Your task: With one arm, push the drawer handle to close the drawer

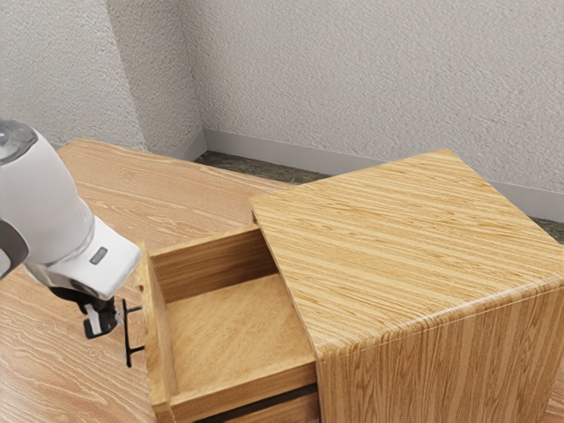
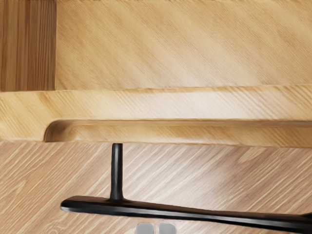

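The drawer (image 1: pixel 233 330) stands open, drawn well out of the wooden cabinet (image 1: pixel 405 247) toward the exterior view's left, so that its front panel (image 1: pixel 156 344) is well apart from the cabinet's near-left top edge. The black bar handle (image 1: pixel 129 333) sits on the outer face of that panel, held off it by short posts, and hangs above the tabletop (image 1: pixel 167 189). The wrist view shows one of these posts joining the bar to the panel, beside a long recess cut along the panel, with the drawer's bottom board and part of a darker inner wall on the far side.

The arm (image 1: pixel 48 203) reaches in from the exterior view's left with its hand tilted downward. The gripper (image 1: pixel 104 319) is low on the outer side of the handle, just beside the bar; whether it touches the bar cannot be told. Its fingers (image 2: pixel 145 228) are brought together, with a thin line between their grey tips and nothing pinched.

The tabletop's far corner lies at the exterior view's upper left, and its far edge runs from there to behind the cabinet. Beyond stand a rough pale wall (image 1: pixel 352 79) with a grey baseboard (image 1: pixel 282 154) and a strip of dark floor (image 1: pixel 251 167).
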